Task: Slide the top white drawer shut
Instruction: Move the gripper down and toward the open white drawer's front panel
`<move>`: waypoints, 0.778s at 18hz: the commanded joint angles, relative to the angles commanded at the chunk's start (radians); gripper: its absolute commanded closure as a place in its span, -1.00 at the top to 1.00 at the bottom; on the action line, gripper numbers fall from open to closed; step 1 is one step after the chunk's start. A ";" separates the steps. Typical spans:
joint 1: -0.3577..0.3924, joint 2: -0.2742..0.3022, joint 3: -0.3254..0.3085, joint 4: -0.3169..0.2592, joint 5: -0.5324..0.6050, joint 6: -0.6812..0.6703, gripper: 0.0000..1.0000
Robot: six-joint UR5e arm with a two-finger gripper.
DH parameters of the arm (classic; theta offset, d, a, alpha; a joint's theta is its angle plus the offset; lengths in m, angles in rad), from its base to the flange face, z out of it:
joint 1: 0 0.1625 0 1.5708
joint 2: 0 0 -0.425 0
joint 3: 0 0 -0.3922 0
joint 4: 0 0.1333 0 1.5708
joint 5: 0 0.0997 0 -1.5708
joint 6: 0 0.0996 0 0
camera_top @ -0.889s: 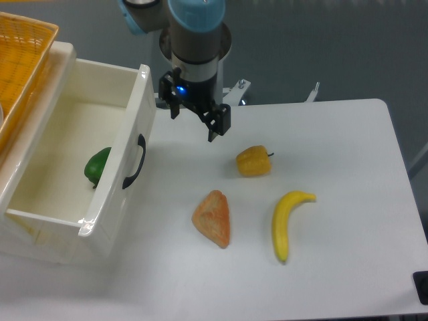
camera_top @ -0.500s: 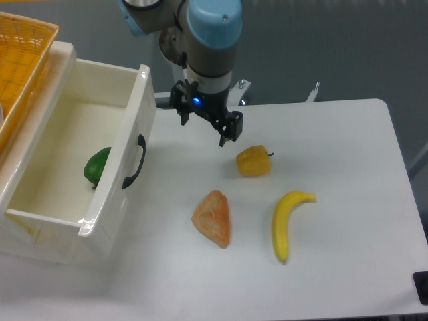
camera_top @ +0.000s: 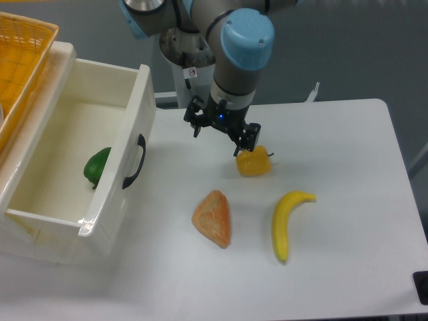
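- Standing pulled fully out, the top white drawer (camera_top: 73, 160) is waiting; closing looks not yet begun.
- Hovering right of that drawer, the gripper (camera_top: 219, 134) is holding its fingers apart, empty.

The orange basket (camera_top: 20, 60) runs off the left edge; the drawer's front panel (camera_top: 124, 150) half-hides the green vegetable (camera_top: 97, 166).

Top white drawer (camera_top: 127, 160) open at left holding a pepper (camera_top: 97, 165), bread (camera_top: 212, 218) right of it on the table (camera_top: 348, 200), banana (camera_top: 287, 223) farther right
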 joint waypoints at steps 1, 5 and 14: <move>0.002 -0.009 -0.008 0.003 0.000 -0.002 1.00; -0.005 -0.041 -0.035 0.064 0.003 -0.044 1.00; -0.041 -0.120 -0.035 0.129 -0.040 -0.263 1.00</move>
